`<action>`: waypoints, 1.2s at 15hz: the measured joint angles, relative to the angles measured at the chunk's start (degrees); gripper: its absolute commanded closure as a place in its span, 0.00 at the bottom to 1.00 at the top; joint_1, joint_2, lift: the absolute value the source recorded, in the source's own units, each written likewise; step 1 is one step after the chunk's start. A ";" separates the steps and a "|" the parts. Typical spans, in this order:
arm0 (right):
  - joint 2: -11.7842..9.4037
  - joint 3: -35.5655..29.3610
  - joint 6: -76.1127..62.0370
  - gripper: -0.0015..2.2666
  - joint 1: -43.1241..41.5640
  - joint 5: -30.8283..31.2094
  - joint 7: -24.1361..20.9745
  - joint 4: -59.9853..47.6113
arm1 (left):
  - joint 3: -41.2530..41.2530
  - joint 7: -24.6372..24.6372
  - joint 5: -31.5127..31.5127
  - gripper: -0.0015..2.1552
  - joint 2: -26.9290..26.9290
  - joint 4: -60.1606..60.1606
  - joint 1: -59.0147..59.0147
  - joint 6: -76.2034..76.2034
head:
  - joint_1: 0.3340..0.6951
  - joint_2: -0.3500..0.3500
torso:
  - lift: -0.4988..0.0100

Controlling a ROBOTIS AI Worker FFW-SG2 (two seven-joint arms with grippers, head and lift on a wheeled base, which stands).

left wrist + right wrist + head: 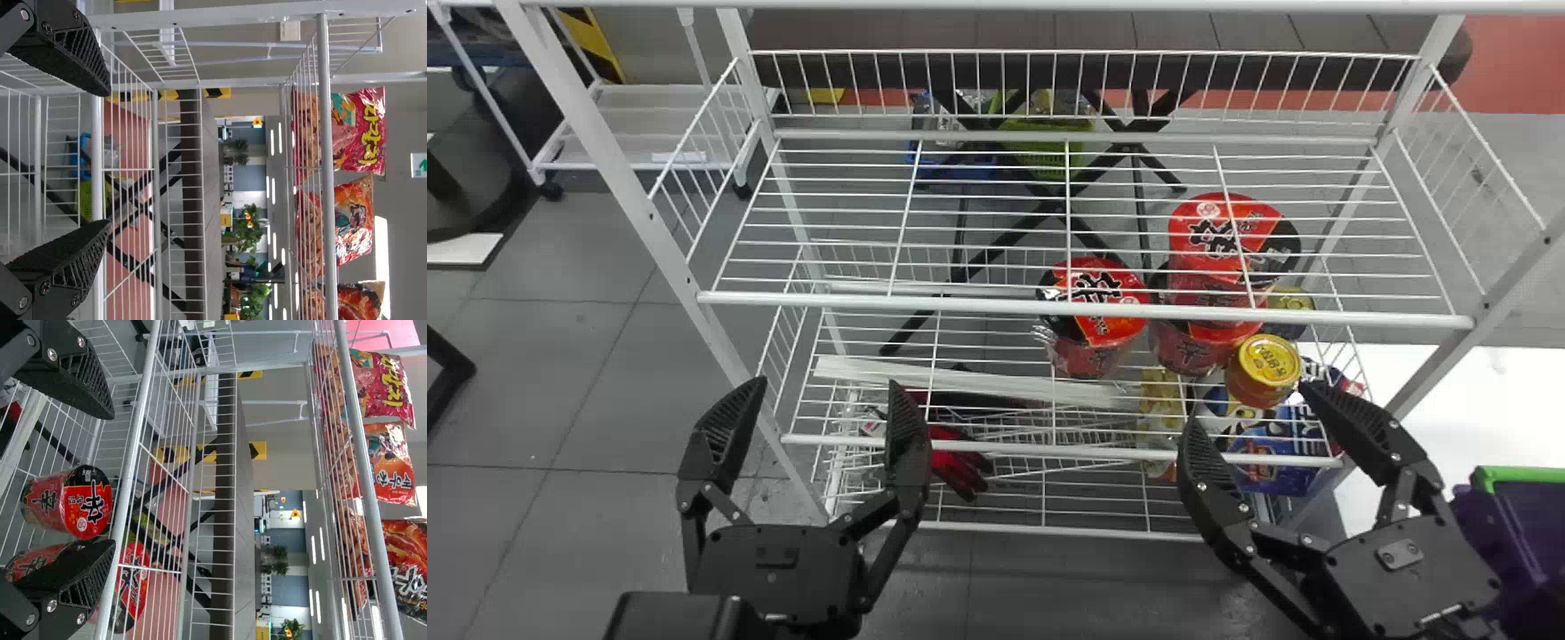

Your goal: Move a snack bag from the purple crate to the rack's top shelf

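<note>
Both your grippers are up at the front of the white rack (1080, 308), both open. Left gripper (820, 400): at the rack's left half, its two fingers spread wide. Right gripper (1256, 409): at the right half, fingers apart too, with the yellow-lidded jar (1267, 360) lined up between the tips in the head view (just the camera angle, can't call the depth).

Snack bags: you've got three in a row on the high wire shelf (363, 463), a red one (387, 387), an orange-red one (392, 470) and a darker red one (408, 553). Which bag is the task's one, can't tell. Purple crate (1516, 524) is low at your right, cut by the head view's edge, green along its rim; its contents can't be made out.

Below the rack level nearest the head camera, you have red noodle cups (1098, 307), some stacked, right of centre, the jar beside them. A red glove (960, 464) lies lower down, left of the cups, and a blue package (1267, 449) is at the right.
</note>
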 measured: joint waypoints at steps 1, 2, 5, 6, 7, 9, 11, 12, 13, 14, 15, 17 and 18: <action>0.00 0.00 0.00 0.07 0.00 0.00 0.00 0.00 | -0.01 0.00 0.00 0.07 -0.01 0.00 0.00 0.01 | 1.00 0.54 | 0.17; 0.00 0.00 0.00 0.07 -0.01 0.00 0.00 0.03 | -0.02 0.00 0.00 0.07 -0.03 0.00 -0.01 0.01 | 1.00 0.54 | 0.16; -0.04 0.00 0.05 0.07 -0.10 0.00 0.00 0.19 | -0.03 0.06 0.00 0.07 -0.05 0.05 -0.01 0.01 | 1.00 0.54 | 0.14; -0.07 0.00 0.05 0.07 -0.14 0.00 0.02 0.20 | -0.04 0.08 0.00 0.07 -0.04 0.04 -0.01 0.01 | 1.00 0.54 | 0.13; -0.11 0.00 0.05 0.07 -0.16 -0.01 0.10 0.21 | -0.05 0.09 0.00 0.07 -0.02 0.03 -0.01 0.02 | 1.00 0.54 | 0.12; -0.16 0.00 0.05 0.07 -0.15 -0.07 0.52 0.25 | -0.05 0.09 0.00 0.07 0.01 0.02 0.00 0.02 | 1.00 0.54 | 0.10; -0.19 0.00 0.04 0.07 -0.08 -0.08 0.54 0.23 | -0.08 0.09 0.00 0.07 0.01 0.00 0.00 0.02 | 1.00 0.54 | 0.09; -0.24 0.00 0.04 0.07 -0.03 -0.12 0.54 0.19 | -0.13 0.09 0.00 0.07 0.01 -0.01 0.00 0.07 | 1.00 0.54 | 0.08; -0.30 0.00 0.04 0.07 -0.01 -0.15 0.54 0.17 | -0.19 0.09 0.00 0.07 0.00 0.00 0.01 0.12 | 1.00 0.54 | 0.07; -0.33 0.00 0.05 0.07 0.01 -0.17 0.54 0.13 | -0.25 0.09 -0.01 0.07 0.00 0.00 0.04 0.14 | 1.00 0.54 | 0.08; -0.39 -0.01 0.42 0.07 0.06 -0.41 0.96 0.01 | -0.29 0.09 -0.04 0.07 0.00 -0.01 0.10 0.12 | 1.00 0.54 | 0.08; -0.50 -0.05 6.97 0.07 0.19 -1.48 1.29 -1.89 | -0.35 0.11 -0.08 0.07 0.01 -0.12 0.24 0.02 | 1.00 0.55 | 0.08; -0.52 -0.05 10.55 0.07 0.27 -1.75 1.00 -3.07 | -0.39 0.16 -0.09 0.07 0.01 -0.15 0.30 0.00 | 1.00 0.55 | 0.08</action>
